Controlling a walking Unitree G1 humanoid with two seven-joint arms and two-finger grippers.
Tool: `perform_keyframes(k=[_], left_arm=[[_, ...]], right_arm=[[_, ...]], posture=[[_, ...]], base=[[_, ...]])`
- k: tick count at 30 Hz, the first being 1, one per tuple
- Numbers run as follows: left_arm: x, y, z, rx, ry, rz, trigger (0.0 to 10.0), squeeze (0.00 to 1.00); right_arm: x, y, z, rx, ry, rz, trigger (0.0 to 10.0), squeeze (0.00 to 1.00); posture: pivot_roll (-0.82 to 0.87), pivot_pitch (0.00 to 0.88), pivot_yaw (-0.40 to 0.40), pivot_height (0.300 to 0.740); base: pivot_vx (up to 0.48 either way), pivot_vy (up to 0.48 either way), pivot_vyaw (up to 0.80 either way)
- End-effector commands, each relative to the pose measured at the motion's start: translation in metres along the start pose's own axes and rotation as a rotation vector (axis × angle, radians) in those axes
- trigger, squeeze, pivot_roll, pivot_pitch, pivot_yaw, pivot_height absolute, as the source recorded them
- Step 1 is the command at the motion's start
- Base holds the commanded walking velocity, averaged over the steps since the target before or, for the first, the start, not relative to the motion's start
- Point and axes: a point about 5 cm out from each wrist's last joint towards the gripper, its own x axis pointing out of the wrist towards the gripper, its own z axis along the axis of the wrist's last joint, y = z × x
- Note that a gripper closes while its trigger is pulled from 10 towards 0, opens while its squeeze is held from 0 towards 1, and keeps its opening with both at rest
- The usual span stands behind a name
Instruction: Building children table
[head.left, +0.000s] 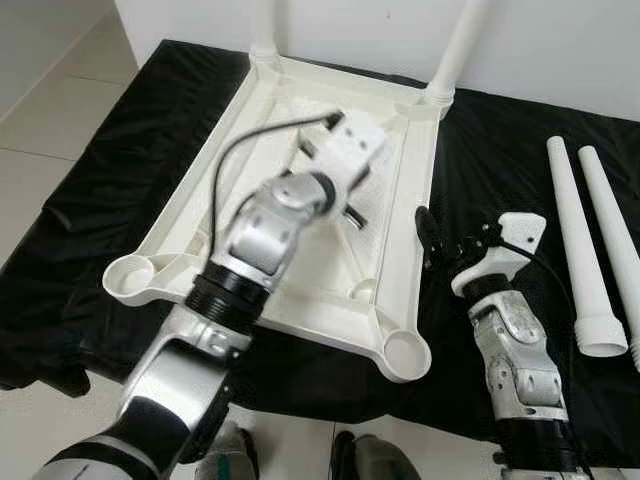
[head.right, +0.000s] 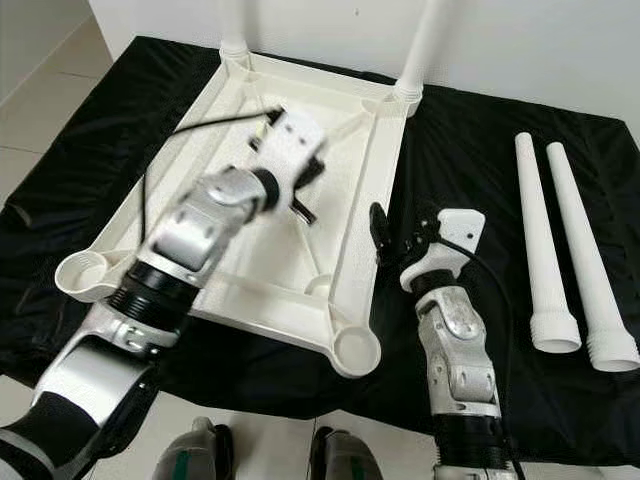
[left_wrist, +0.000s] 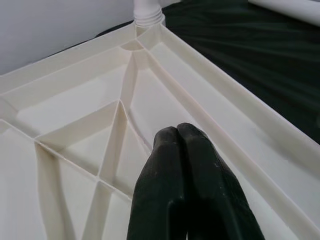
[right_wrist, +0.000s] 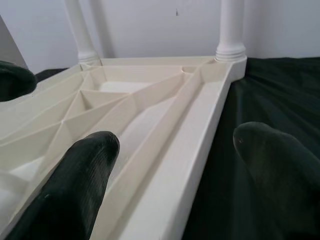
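White ribbed plastic tabletop (head.left: 400, 180) lies inverted; left hand (left_wrist: 186, 165) pressed together, right hand (right_wrist: 175, 170) spread.

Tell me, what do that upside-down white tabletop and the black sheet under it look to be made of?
The tabletop looks like moulded plastic, off-white with a dull sheen: thin ribs cross its underside and round sockets sit at the corners. The sheet looks like thin black fabric, faintly shiny, creased and rumpled; plastic film cannot be ruled out.
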Motion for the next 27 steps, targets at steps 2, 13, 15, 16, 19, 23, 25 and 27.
perform_keyframes(k=[2, 13, 15, 16, 19, 23, 25, 27], left_arm=[[-0.015, 0.016, 0.009, -0.006, -0.09, 0.071, 10.0, 0.0], [-0.035, 0.029, -0.024, 0.043, -0.094, 0.178, 10.0, 0.0], [-0.036, 0.028, -0.028, 0.043, -0.083, 0.171, 10.0, 0.0], [-0.037, 0.027, -0.029, 0.036, -0.077, 0.154, 10.0, 0.0], [-0.039, 0.022, -0.03, 0.009, -0.066, 0.096, 10.0, 0.0], [-0.041, 0.016, -0.023, -0.002, -0.097, 0.055, 10.0, 0.0], [-0.042, 0.013, -0.021, 0.0, -0.111, 0.044, 10.0, 0.0], [-0.043, 0.002, -0.015, -0.006, -0.121, -0.024, 10.0, 0.0]], right_arm=[[0.009, -0.005, 0.0, -0.004, -0.022, -0.063, 10.0, 0.0], [0.03, -0.042, 0.003, -0.152, 0.0, -0.352, 10.0, 0.0], [0.031, -0.046, 0.002, -0.164, 0.018, -0.383, 10.0, 0.0], [0.03, -0.053, 0.0, -0.186, 0.032, -0.432, 10.0, 0.0], [0.028, -0.066, -0.003, -0.201, 0.061, -0.537, 10.0, 0.0], [0.024, -0.08, -0.006, -0.212, 0.09, -0.658, 10.0, 0.0], [0.023, -0.084, -0.007, -0.218, 0.098, -0.695, 10.0, 0.0], [0.018, -0.095, -0.007, -0.221, 0.104, -0.781, 10.0, 0.0]], posture=[[0.03, 0.099, -0.063, 0.74], [0.04, 0.086, -0.08, 0.74], [0.04, 0.082, -0.081, 0.74], [0.04, 0.078, -0.082, 0.74], [0.04, 0.075, -0.082, 0.74], [0.03, 0.07, -0.078, 0.74], [0.03, 0.07, -0.078, 0.74], [0.03, 0.062, -0.074, 0.74]], base=[[0.0, 0.0, 0.0], [0.0, 0.0, 0.0], [0.0, 0.0, 0.0], [0.0, 0.0, 0.0], [0.0, 0.0, 0.0], [0.0, 0.0, 0.0], [0.0, 0.0, 0.0], [0.0, 0.0, 0.0]])
